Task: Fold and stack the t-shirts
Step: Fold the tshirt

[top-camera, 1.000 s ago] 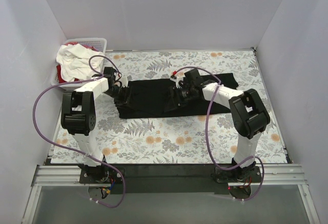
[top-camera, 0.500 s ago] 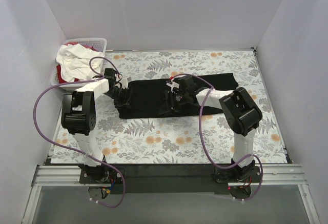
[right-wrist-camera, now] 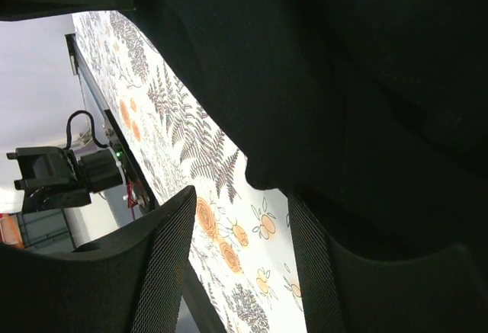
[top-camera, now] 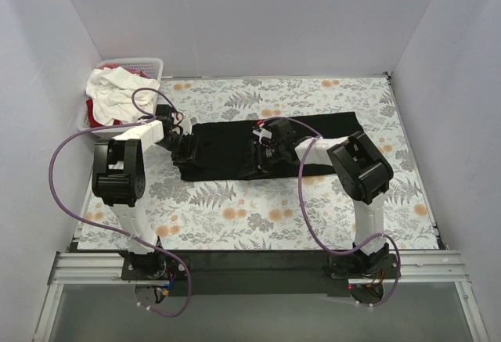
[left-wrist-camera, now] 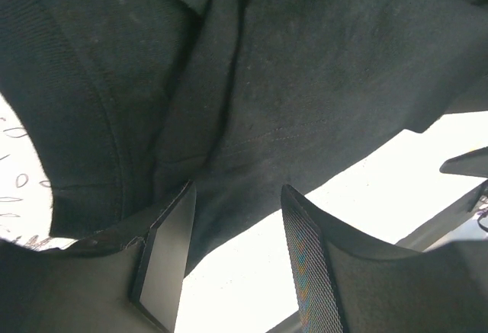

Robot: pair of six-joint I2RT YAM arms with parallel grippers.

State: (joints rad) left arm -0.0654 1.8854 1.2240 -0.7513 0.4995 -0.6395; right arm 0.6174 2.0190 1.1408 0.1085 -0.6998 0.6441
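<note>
**Risk, in my judgement:** both sets of jaws stand over what looks like a doubled, creased part of the plain black fabric t-shirt [top-camera: 223,142]. Closing could catch only the top layer or a bunched ridge. That would drag the fold crooked across the floral-printed table [top-camera: 258,217].

**Right arm [top-camera: 317,148]:** jaws spread, pinching nothing. In its wrist view the shirt's edge lies just off the tips, and bare table shows in the gap.

**Left arm [top-camera: 141,132]:** jaws spread. A creased fold reaches the tip of the 9 o'clock jaw, and cloth crosses the far end of the gap. I cannot tell whether it touches.

**Shirt position:** it lies across the table's middle, from 9 towards 2 o'clock.

**Far, at 10 o'clock:** the white slotted plastic basket [top-camera: 149,64] holds a crumpled white shirt [top-camera: 113,88] and a red shirt [top-camera: 98,111], neither yet folded.
</note>
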